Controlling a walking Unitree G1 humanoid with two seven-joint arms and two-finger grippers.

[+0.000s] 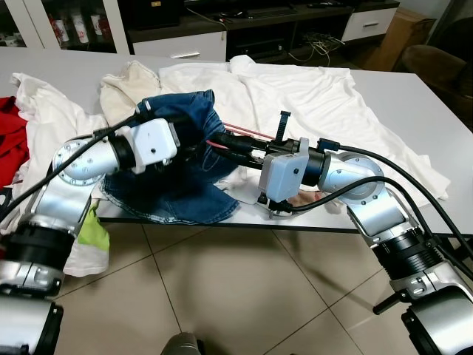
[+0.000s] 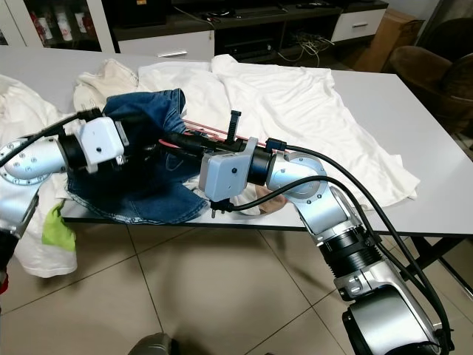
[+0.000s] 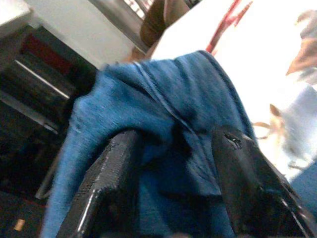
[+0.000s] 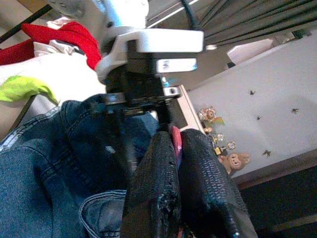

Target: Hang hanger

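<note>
A blue denim garment (image 1: 174, 188) lies at the table's front edge, part of it heaped up over my left gripper (image 1: 194, 142). In the left wrist view its two fingers (image 3: 109, 173) stand apart with denim (image 3: 173, 129) spread across the gap. A thin red hanger (image 1: 247, 133) is held above the white cloth beside the denim. My right gripper (image 1: 229, 146) reaches in from the right, its fingers (image 4: 153, 183) pressed together on a red part of the hanger (image 4: 175, 139), close to the left gripper. The hanger's end shows in front of the denim.
White shirts and sheets (image 1: 318, 96) cover much of the grey table (image 1: 414, 96). A red garment (image 1: 7, 140) and a green cloth (image 1: 92, 229) are at the left. A dark cabinet (image 1: 251, 29) and a brown armchair (image 1: 443, 63) stand behind. Tiled floor (image 1: 244, 288) lies below.
</note>
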